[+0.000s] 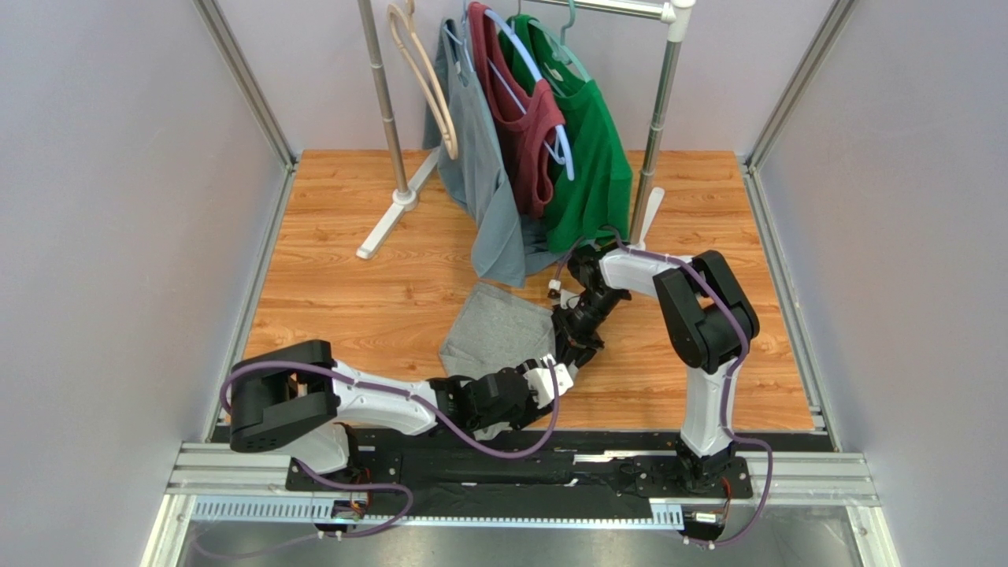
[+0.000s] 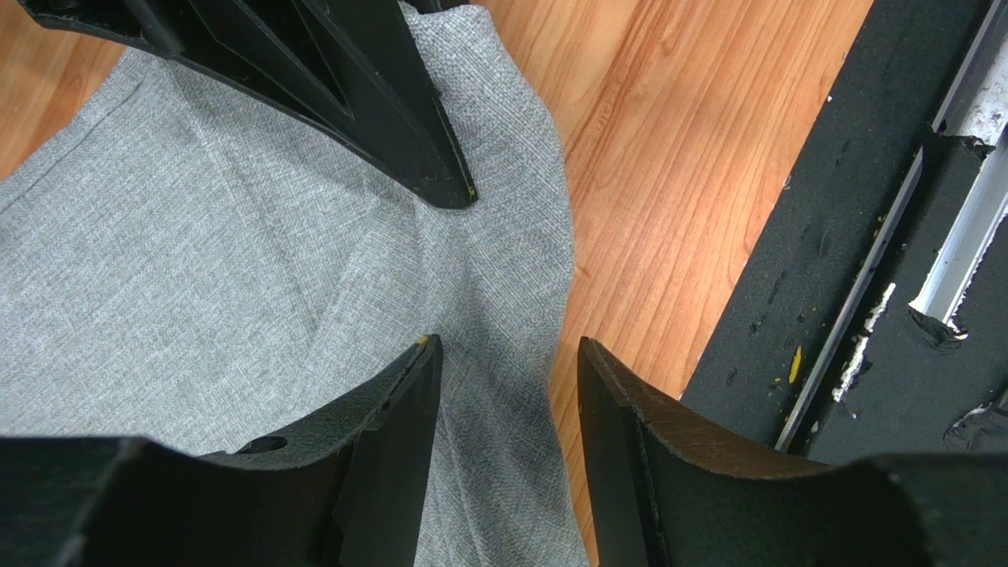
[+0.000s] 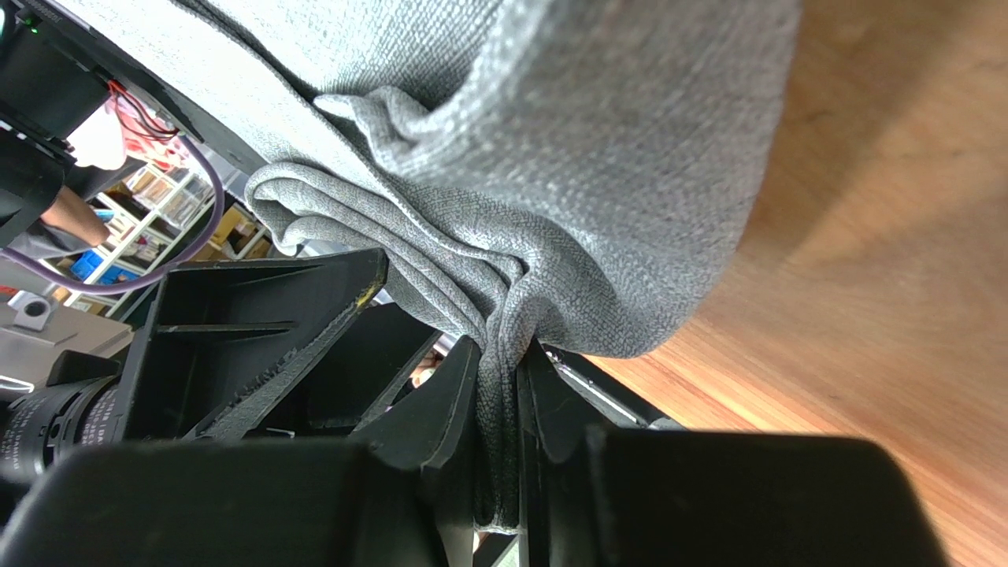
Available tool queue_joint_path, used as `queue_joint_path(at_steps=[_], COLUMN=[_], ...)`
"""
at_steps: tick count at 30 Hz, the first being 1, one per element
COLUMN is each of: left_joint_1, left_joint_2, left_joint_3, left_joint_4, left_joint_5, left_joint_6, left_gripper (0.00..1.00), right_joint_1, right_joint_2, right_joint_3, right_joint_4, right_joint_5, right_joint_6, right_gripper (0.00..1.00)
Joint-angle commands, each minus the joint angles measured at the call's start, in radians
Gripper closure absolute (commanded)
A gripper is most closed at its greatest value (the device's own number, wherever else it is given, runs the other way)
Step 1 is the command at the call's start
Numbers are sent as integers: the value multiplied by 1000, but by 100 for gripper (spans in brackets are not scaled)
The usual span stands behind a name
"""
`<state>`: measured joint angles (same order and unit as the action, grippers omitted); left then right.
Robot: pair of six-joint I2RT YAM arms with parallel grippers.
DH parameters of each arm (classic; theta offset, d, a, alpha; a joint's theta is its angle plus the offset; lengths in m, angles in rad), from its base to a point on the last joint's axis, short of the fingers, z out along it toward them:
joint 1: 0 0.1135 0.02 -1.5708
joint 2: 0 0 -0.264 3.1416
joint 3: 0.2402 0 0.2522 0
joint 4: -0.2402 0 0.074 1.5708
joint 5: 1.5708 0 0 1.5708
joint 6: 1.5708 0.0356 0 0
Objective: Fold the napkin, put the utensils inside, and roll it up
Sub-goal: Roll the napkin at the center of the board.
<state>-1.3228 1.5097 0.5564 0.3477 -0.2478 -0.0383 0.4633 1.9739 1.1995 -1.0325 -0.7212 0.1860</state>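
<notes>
The grey napkin (image 1: 491, 331) lies on the wooden table, its right edge lifted. My right gripper (image 1: 577, 340) is shut on that edge; in the right wrist view the cloth (image 3: 568, 142) bunches into folds and runs down between the closed fingers (image 3: 503, 366). My left gripper (image 1: 556, 376) is open and empty just near of it. In the left wrist view it (image 2: 509, 349) hovers over the napkin's near right edge (image 2: 213, 272), with a right finger (image 2: 355, 83) above. The left gripper's finger (image 3: 237, 343) also shows in the right wrist view. No fork is in view.
A clothes rack (image 1: 385, 106) stands at the back with a grey shirt (image 1: 479, 165), a maroon one (image 1: 521, 118) and a green one (image 1: 592, 154) hanging low behind the napkin. A black mat (image 2: 828, 236) and metal rail run along the near edge. Walls close both sides.
</notes>
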Motion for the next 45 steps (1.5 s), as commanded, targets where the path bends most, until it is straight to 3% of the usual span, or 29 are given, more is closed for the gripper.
queue_joint_path(at_steps=[1, 10, 14, 17, 19, 21, 22, 26, 31, 36, 40, 41, 45], left_joint_1=[-7, -7, -7, -7, -7, 0, 8, 94, 192, 226, 247, 258, 296], left_joint_2=[20, 95, 107, 107, 104, 89, 84, 38, 12, 40, 61, 66, 67], left_joint_3=[45, 97, 105, 103, 97, 93, 92, 68, 53, 77, 79, 80, 74], left_joint_4=[-15, -110, -127, -121, -116, -116, -130, -130, -153, -202, -219, -222, -260], left_joint_5=[15, -8, -30, -8, 15, 65, 96, 277, 452, 564, 634, 672, 742], left_joint_6=[-6, -51, -64, -55, -49, -41, -44, -84, -95, -84, -101, -103, -113], left_gripper=[46, 54, 73, 94, 100, 100, 100, 100, 100, 100, 100, 100, 100], right_joint_1=[-18, -28, -35, -37, -38, -44, -51, -97, -176, -189, -186, -180, -48], right_joint_2=[9, 19, 20, 17, 11, -16, -26, -105, -292, -525, -780, -888, -1128], right_joint_3=[29, 32, 20, 11, 8, -6, -9, -43, -136, -237, -449, -545, -716], right_joint_4=[-29, -47, -51, -47, -32, 9, 23, 123, 294, 452, 702, 815, 999], right_joint_5=[-24, -80, -99, -115, -133, -149, -161, -181, -118, 77, 154, 160, 296], right_joint_6=[-11, -17, -25, -30, -23, -10, 6, 75, 185, 191, 248, 260, 267], right_gripper=[100, 100, 100, 100, 100, 90, 79, 59, 48, 48, 49, 49, 49])
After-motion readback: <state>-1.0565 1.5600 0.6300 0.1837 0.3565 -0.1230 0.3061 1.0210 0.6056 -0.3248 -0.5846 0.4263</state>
